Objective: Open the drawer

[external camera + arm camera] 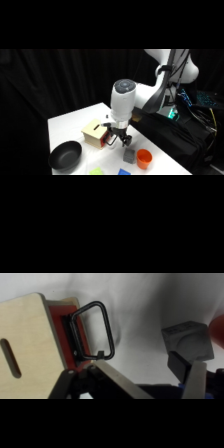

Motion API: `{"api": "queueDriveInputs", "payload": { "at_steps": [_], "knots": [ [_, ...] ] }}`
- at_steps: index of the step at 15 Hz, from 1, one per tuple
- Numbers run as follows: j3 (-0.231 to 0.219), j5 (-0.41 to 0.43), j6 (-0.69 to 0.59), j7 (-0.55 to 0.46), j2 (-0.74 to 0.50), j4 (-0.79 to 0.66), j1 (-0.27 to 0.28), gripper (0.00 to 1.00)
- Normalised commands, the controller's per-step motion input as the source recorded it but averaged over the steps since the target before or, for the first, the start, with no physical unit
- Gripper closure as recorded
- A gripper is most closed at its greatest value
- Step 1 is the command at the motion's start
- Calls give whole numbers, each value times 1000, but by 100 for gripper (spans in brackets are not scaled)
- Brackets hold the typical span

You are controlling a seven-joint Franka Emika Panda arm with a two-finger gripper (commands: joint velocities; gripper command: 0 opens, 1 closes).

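While the gripper (145, 384) stands spread and holding nothing, the drawer (64, 336) sits just beside it, its handle (92, 331) next to one finger. If it closes off-centre, that finger could slip past the handle, or a pull could drag the whole wooden box (94, 134) along.

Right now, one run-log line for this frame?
end effector: at handle, open, no grasp | drawer: closed | grey cube: beside
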Motion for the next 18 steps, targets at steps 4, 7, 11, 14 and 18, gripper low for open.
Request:
{"api": "queueDriveInputs", "payload": {
  "at_steps": [4, 7, 11, 14, 18],
  "knots": [
    [-129, -162, 188, 145, 116, 19, 107, 0],
    [-144, -173, 184, 134, 105, 21, 104, 0],
    [-137, -168, 155, 132, 79, 35, 114, 0],
    [-118, -142, 132, 112, 76, 60, 101, 0],
    [-89, -96, 123, 69, 83, 76, 71, 0]
  ]
}}
